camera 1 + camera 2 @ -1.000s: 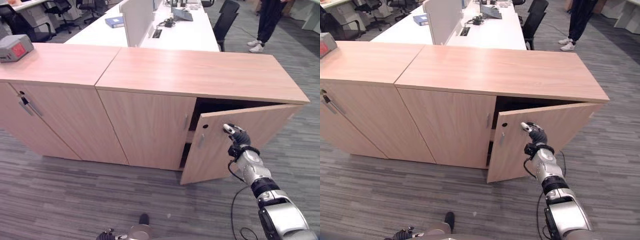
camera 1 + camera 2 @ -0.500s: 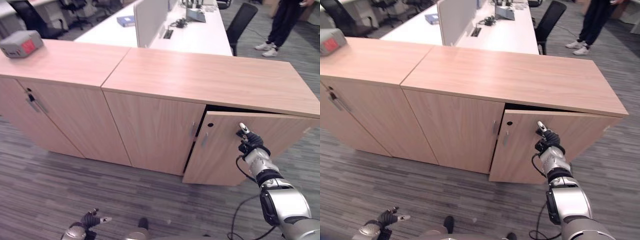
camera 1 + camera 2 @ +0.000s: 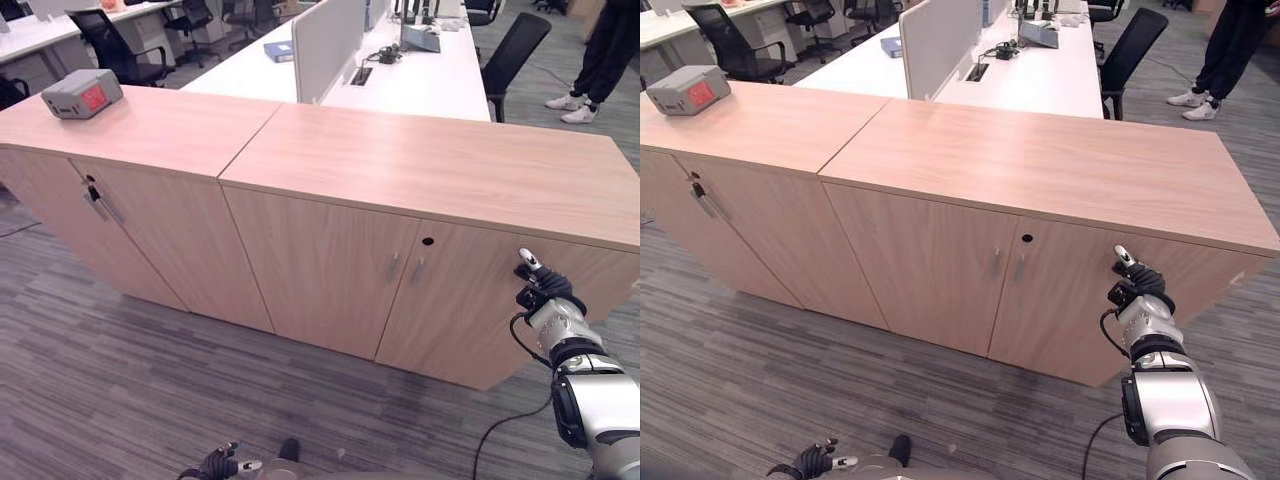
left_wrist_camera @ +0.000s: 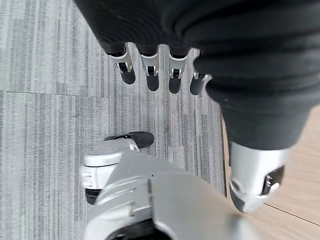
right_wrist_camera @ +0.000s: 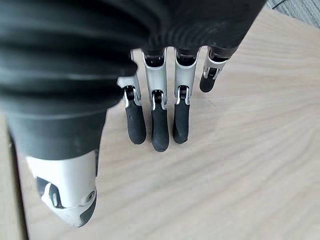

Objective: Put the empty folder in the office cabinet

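Observation:
The light wooden office cabinet [image 3: 430,170] stands in front of me with both of its doors closed. My right hand [image 3: 540,289] is open, its straight fingers [image 5: 152,125] flat against the right door [image 3: 470,315] near that door's upper right part. The wood grain of the door shows just past the fingertips in the right wrist view. My left hand [image 3: 215,465] hangs low near the carpet at the bottom edge, open, its relaxed fingers [image 4: 150,75] holding nothing. The cabinet's inside is hidden behind the doors.
A second matching cabinet [image 3: 110,150] adjoins on the left, with a grey box with a red face [image 3: 83,93] on its top. Behind stand a white desk [image 3: 400,75] with a divider, a blue item [image 3: 279,50], black chairs [image 3: 515,45], and a person's legs [image 3: 600,60].
The right cabinet door has swung from half open to fully closed, with my right hand following it in. The camera has shifted, so the whole scene sits differently.

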Robot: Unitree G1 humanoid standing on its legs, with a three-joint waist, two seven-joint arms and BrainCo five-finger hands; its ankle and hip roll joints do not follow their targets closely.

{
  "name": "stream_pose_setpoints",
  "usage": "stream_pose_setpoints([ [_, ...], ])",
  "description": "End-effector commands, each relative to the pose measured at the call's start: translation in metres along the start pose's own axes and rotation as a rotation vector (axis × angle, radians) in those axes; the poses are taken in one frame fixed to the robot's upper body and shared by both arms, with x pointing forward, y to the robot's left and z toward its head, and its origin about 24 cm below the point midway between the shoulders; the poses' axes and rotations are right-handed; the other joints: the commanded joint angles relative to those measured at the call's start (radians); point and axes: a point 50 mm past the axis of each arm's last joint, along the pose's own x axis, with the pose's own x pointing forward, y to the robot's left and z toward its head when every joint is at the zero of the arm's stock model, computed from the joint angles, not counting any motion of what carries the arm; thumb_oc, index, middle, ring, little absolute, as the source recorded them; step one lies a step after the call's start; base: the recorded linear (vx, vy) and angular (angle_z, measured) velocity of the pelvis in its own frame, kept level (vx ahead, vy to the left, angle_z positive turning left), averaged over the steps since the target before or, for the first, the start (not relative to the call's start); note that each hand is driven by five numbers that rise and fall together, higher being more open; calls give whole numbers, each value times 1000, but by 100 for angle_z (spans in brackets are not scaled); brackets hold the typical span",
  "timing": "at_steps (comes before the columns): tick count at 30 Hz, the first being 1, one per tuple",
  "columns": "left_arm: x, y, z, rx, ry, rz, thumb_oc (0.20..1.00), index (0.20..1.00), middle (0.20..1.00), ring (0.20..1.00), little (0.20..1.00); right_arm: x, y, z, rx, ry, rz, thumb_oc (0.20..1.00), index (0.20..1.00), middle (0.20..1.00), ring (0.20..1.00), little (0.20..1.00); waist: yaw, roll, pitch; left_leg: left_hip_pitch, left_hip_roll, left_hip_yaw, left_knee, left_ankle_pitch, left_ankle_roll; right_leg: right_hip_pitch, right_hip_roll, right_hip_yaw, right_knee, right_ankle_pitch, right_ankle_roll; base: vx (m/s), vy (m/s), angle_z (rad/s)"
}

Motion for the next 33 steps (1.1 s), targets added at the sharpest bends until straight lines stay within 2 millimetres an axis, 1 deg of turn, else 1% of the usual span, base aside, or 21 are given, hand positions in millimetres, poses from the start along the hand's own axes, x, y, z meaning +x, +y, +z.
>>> stream_pose_setpoints([
  [1, 3, 15, 12, 98, -9, 26, 1000, 1000, 1000, 1000, 1000, 3, 25, 54, 10, -152, 61, 1000, 1000, 1000, 1000, 1000, 23, -33, 4, 34, 9, 35, 12, -98, -22, 60, -13, -7, 7, -99, 55, 0, 0, 0],
  [4, 3, 16, 12, 79, -8, 33, 1000, 1000, 1000, 1000, 1000, 1, 32, 40, -5, -135, 102, 1000, 1000, 1000, 1000, 1000, 16, -32, 5, 37, 11, 42, 12, -98, -21, 58, -16, -1, 7, -96, 55, 0, 0, 0],
  [5, 3, 16, 12, 79, -7, 34, 1000, 1000, 1000, 1000, 1000, 1, 32, 39, -6, -134, 103, 1000, 1000, 1000, 1000, 1000, 15, -32, 4, 38, 11, 43, 12, -98, -21, 58, -16, -1, 7, -96, 55, 0, 0, 0],
  [7, 3, 16, 14, 49, -14, 45, 1000, 1000, 1000, 1000, 1000, -4, 46, 11, -75, -102, 199, 1000, 1000, 1000, 1000, 1000, 0, -28, 9, 41, 11, 55, 12, -98, -20, 51, -19, 7, 7, -91, 55, -22, 23, -4],
  [8, 3, 16, 12, 48, -11, 45, 1000, 1000, 1000, 1000, 1000, -5, 46, 9, -76, -100, 199, 1000, 1000, 1000, 1000, 1000, 0, -29, 7, 41, 11, 56, 12, -98, -20, 51, -19, 8, 7, -91, 56, -29, 24, -5],
  [9, 4, 15, 12, 18, -10, 50, 1000, 1000, 1000, 1000, 1000, -14, 55, -20, -78, -71, 269, 1000, 1000, 1000, 1000, 1000, -17, -25, 11, 42, 13, 65, 12, -99, -19, 45, -22, 17, 7, -87, 55, -19, 24, -6],
  [10, 3, 13, 10, 1, -6, 50, 1000, 1000, 1000, 1000, 1000, -23, 57, -46, -80, -31, 305, 1000, 1000, 1000, 1000, 1000, -28, -25, 11, 44, 13, 71, 12, -100, -17, 42, -23, 24, 7, -85, 55, -27, 30, -8],
  [11, 4, 11, 10, -15, -5, 52, 1000, 1000, 1000, 1000, 1000, -30, 56, -65, -97, 0, 334, 1000, 1000, 1000, 1000, 1000, -40, -22, 15, 46, 13, 76, 12, -101, -17, 37, -24, 30, 7, -83, 55, -18, 21, -9],
  [12, 4, 10, 8, -28, 2, 53, 1000, 1000, 1000, 1000, 1000, -37, 53, -78, -112, 19, 352, 1000, 1000, 1000, 1000, 1000, -51, -22, 16, 47, 13, 81, 12, -102, -16, 35, -25, 35, 7, -82, 54, -22, 13, -16],
  [14, 4, 6, 5, -44, 12, 50, 1000, 1000, 1000, 1000, 1000, -60, 37, -127, -169, 132, 375, 1000, 1000, 1000, 1000, 1000, -77, -20, 18, 52, 15, 93, 12, -104, -15, 30, -26, 48, 7, -79, 53, -15, 2, -17],
  [17, 3, 4, 1, -33, 22, 47, 1000, 1000, 1000, 1000, 1000, -89, 4, -179, -362, 287, 395, 1000, 1000, 1000, 1000, 1000, -99, -22, 16, 60, 17, 100, 12, -108, -14, 31, -24, 57, 7, -77, 49, -4, -13, -11],
  [18, 3, 4, 1, -33, 22, 47, 1000, 1000, 1000, 1000, 1000, -89, 4, -179, -362, 287, 395, 1000, 1000, 1000, 1000, 1000, -99, -22, 16, 60, 17, 100, 12, -108, -14, 31, -23, 57, 7, -77, 49, -12, -9, -17],
  [19, 3, 4, 2, -33, 15, 47, 1000, 1000, 1000, 1000, 1000, -99, -9, -197, -433, 359, 388, 1000, 1000, 1000, 1000, 1000, -106, -21, 18, 63, 18, 103, 12, -108, -14, 30, -23, 60, 7, -77, 48, -10, -7, -28],
  [21, 3, 6, 4, -32, 9, 48, 1000, 1000, 1000, 1000, 1000, -109, -22, -215, -498, 439, 376, 1000, 1000, 1000, 1000, 1000, -112, -21, 18, 67, 20, 106, 12, -110, -14, 30, -23, 62, 8, -77, 47, -13, -21, -17],
  [22, 3, 9, 6, -27, 1, 50, 1000, 1000, 1000, 1000, 1000, -118, -36, -230, -590, 520, 365, 1000, 1000, 1000, 1000, 1000, -118, -20, 20, 70, 23, 112, 12, -109, -13, 29, -24, 65, 8, -76, 48, -20, -31, -1],
  [25, 4, 10, 10, -21, -9, 45, 1000, 1000, 1000, 1000, 1000, -127, -49, -241, -671, 593, 359, 1000, 1000, 1000, 1000, 1000, -121, -19, 21, 71, 26, 114, 12, -105, -14, 30, -23, 69, 7, -77, 48, -21, -21, -9],
  [26, 4, 10, 11, -21, -9, 45, 1000, 1000, 1000, 1000, 1000, -126, -49, -241, -671, 592, 359, 1000, 1000, 1000, 1000, 1000, -121, -19, 21, 71, 26, 114, 12, -105, -14, 30, -23, 69, 7, -77, 48, -21, -15, -10],
  [27, 5, 10, 14, -12, -15, 39, 1000, 1000, 1000, 1000, 1000, -129, -55, -245, -697, 621, 351, 1000, 1000, 1000, 1000, 1000, -125, -19, 21, 74, 26, 116, 12, -105, -14, 31, -24, 71, 7, -78, 49, -14, -14, -10],
  [33, 6, 11, 19, -13, -30, 35, 1000, 1000, 1000, 1000, 1000, -131, -65, -247, -774, 653, 354, 1000, 1000, 1000, 1000, 1000, -133, -23, 22, 86, 29, 126, 12, -108, -12, 36, -20, 85, 7, -79, 46, -2, -2, -1],
])
